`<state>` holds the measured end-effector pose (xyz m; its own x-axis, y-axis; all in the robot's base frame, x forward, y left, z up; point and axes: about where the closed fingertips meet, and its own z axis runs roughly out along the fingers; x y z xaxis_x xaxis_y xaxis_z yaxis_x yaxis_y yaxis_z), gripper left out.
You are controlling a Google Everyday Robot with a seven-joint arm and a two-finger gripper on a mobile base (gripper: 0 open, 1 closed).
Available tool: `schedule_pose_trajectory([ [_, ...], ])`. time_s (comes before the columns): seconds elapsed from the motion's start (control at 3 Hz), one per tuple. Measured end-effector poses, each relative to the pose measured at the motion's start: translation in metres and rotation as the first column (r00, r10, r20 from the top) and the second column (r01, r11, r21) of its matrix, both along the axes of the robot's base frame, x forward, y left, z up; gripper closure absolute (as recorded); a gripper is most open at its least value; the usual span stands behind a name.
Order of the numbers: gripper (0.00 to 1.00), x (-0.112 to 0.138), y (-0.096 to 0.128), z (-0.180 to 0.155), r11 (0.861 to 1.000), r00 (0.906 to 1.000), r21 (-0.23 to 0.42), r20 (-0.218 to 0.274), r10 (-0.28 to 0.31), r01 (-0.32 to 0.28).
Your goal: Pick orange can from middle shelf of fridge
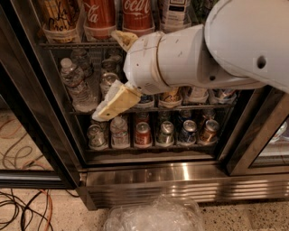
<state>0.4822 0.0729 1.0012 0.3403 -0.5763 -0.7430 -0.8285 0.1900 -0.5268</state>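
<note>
The fridge (pixel 180 177) stands open before me. On the middle shelf (pixel 198 108) an orange can (pixel 170 96) with a pale label peeks out under my white arm, mostly hidden. My gripper (pixel 116 71) is in front of the middle shelf's left part, well left of the orange can. Its cream fingers (pixel 114 103) are spread apart, one near the upper rack and one at the middle shelf's edge. A silver can (pixel 107 81) stands behind the gap between them. The gripper holds nothing.
Water bottles (pixel 74 85) stand at the middle shelf's left. Tall Coca-Cola cans (pixel 135 13) stand among other drinks on the shelf above. Several cans (pixel 143 134) line the bottom shelf. A clear plastic bag (pixel 153 215) and cables (pixel 22 208) lie on the floor. A door frame (pixel 253 135) stands right.
</note>
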Motion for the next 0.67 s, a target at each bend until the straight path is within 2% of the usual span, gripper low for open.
schedule_pose_trajectory([
  [0.33,0.0,0.0,0.0,0.0,1.0,1.0,0.0,0.0,0.0,0.0],
  [0.67,0.0,-0.003,0.02,0.0,1.0,1.0,0.027,0.006,0.007,-0.007],
])
